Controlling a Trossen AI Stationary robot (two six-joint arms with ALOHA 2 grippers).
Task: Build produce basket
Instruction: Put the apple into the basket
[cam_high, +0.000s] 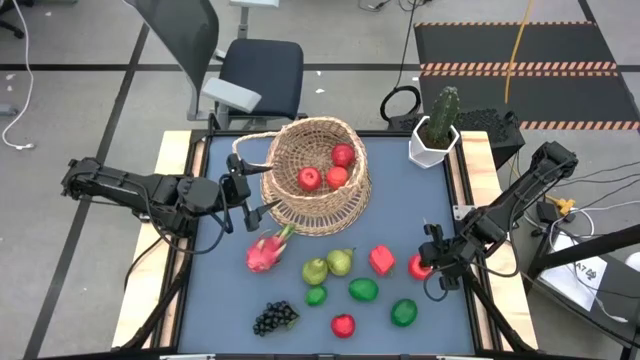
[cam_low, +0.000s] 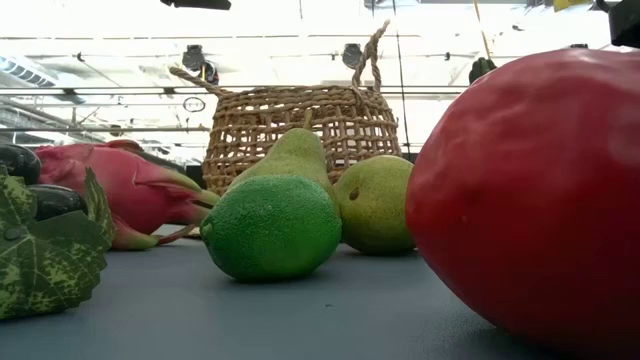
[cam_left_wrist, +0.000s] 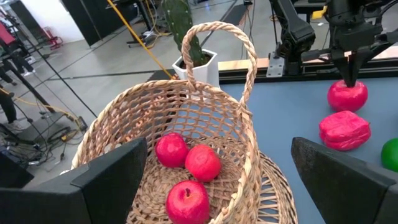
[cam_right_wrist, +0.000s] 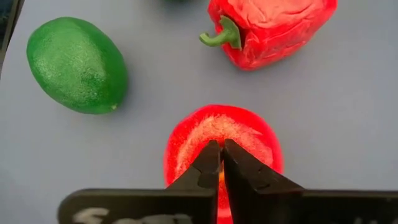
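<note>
apples (cam_high: 327, 170) in basket (cam_high: 315, 215) | pears (cam_high: 328, 266) before basket

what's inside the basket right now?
Three red apples lie together in the wicker basket, clear in the high and left wrist views. In the low view the woven wall hides them. Whether anything lies under them cannot be seen.
</note>
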